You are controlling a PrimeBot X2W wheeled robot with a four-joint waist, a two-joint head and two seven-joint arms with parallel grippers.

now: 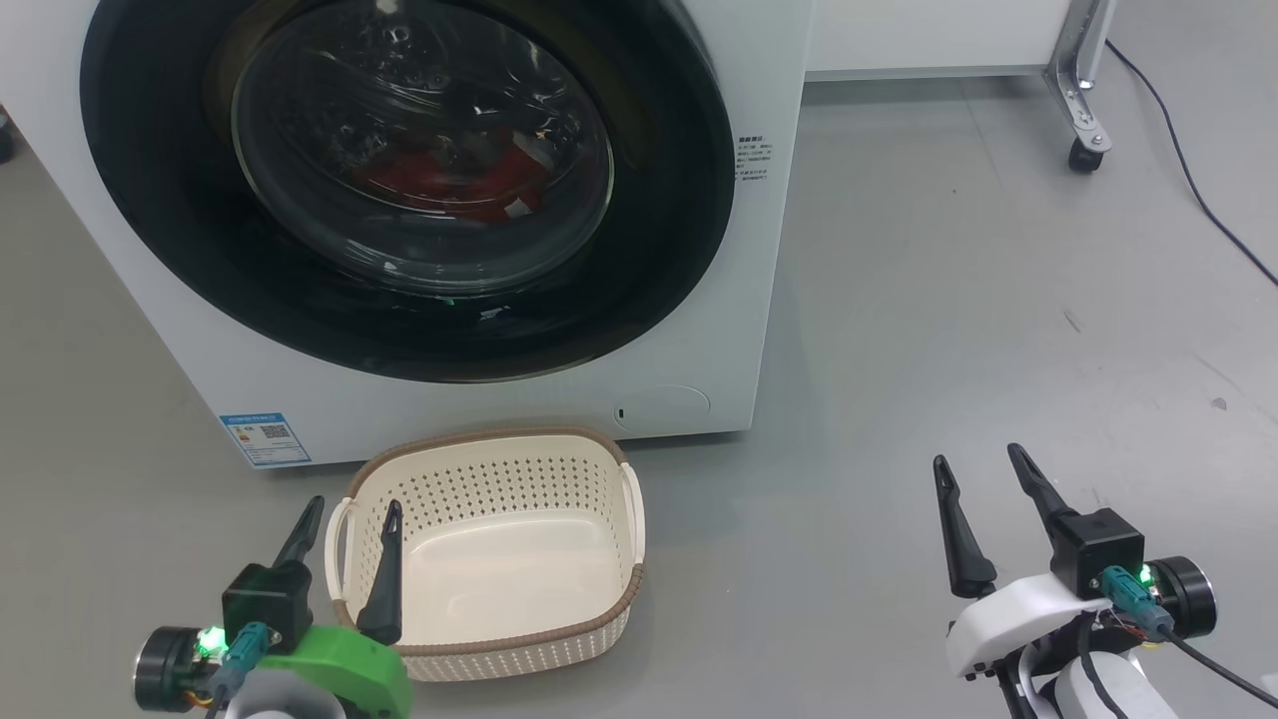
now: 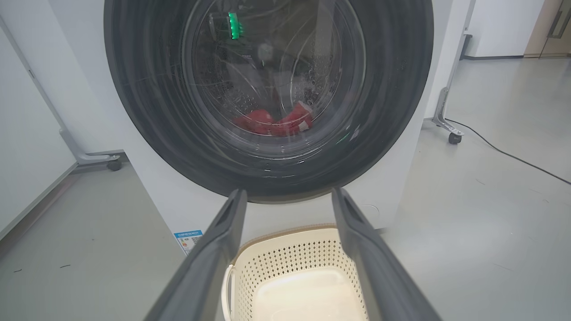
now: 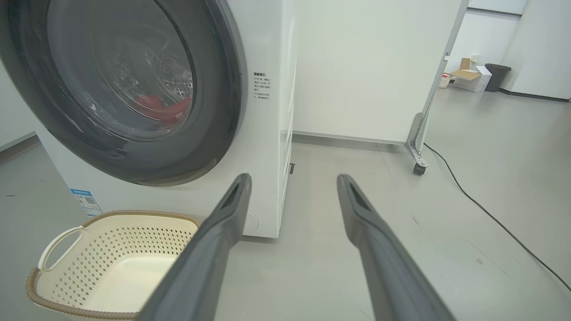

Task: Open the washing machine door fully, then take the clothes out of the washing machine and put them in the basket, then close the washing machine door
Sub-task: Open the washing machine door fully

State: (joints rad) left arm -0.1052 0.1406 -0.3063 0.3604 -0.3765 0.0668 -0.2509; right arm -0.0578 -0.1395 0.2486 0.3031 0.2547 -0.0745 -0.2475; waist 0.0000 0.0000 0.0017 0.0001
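Plain grey floor (image 1: 949, 300) and pale walls here, with the white washing machine (image 1: 399, 409) dead ahead. Its door (image 1: 659, 250) is shut, black ring flush against the front, and you can spot the red clothes (image 1: 449, 180) through the glass, lying at the bottom of the drum. The cream basket (image 1: 489, 437) sits on the floor just in front of the machine, below the door, and the left end effector (image 1: 355, 502) hangs by its near left corner, fingers spread and gripping nothing, while the right end effector (image 1: 976, 454) is well off to the right over the floor, also spread wide and gripping nothing.
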